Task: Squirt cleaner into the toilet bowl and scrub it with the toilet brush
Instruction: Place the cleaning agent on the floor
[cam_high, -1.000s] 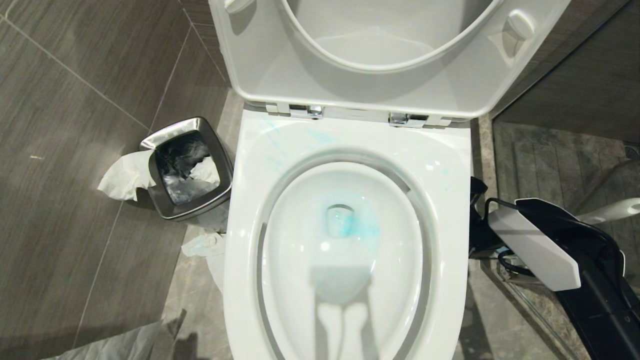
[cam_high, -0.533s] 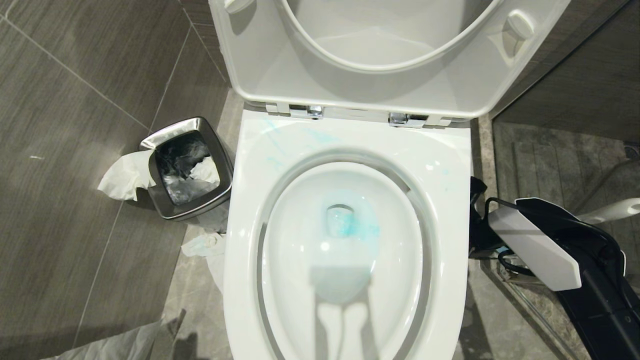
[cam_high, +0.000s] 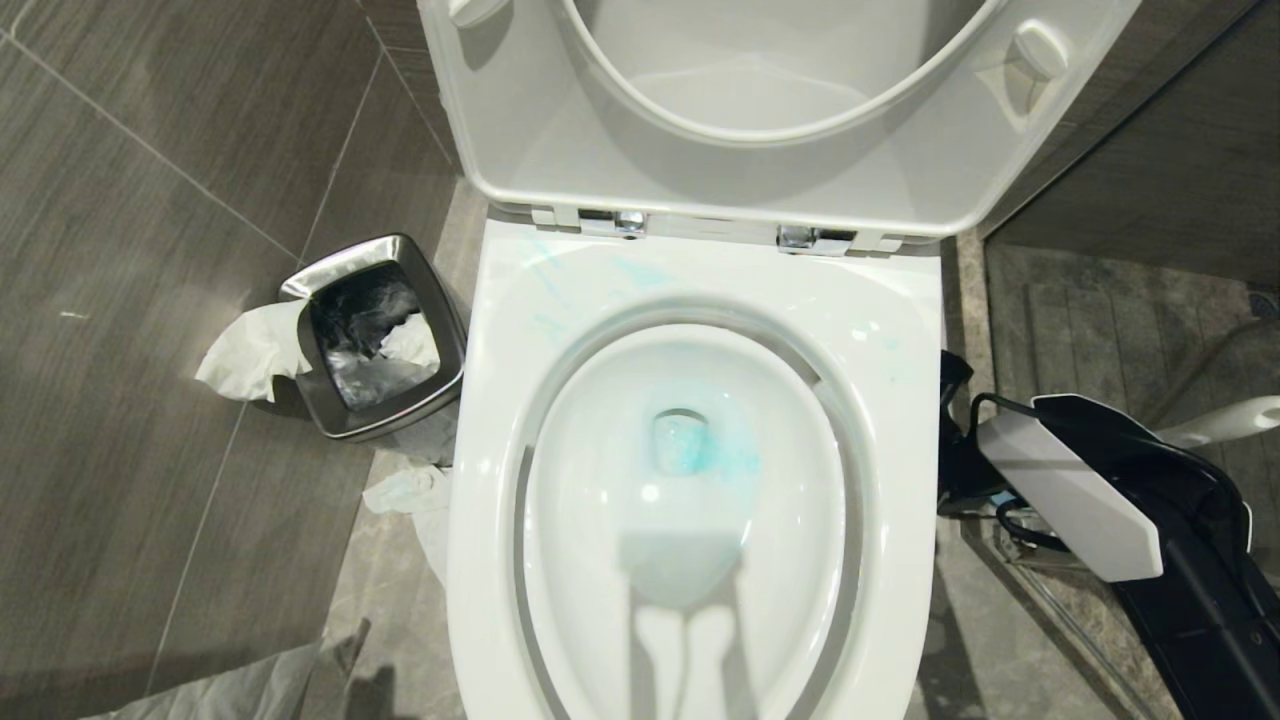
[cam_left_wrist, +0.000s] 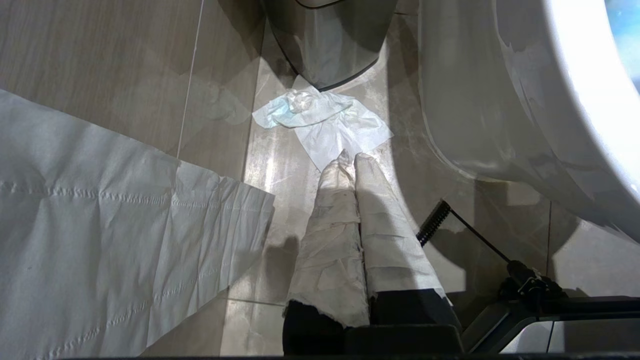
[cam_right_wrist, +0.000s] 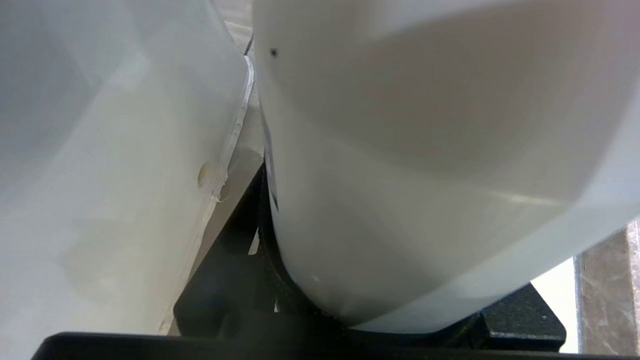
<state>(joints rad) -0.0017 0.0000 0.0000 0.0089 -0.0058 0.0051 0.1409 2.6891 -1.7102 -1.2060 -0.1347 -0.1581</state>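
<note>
Toilet bowl blue-stained; left gripper closed, empty, above the floor.

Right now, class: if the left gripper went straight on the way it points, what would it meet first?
The shut left gripper points down at the crumpled tissue on the floor beside the toilet bowl; it would probably meet that first, though depth is unclear.

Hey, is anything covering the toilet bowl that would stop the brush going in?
Nothing visible does: the seat and lid are raised, leaving the toilet bowl open from above, with only blue cleaner pooled at its drain.
</note>
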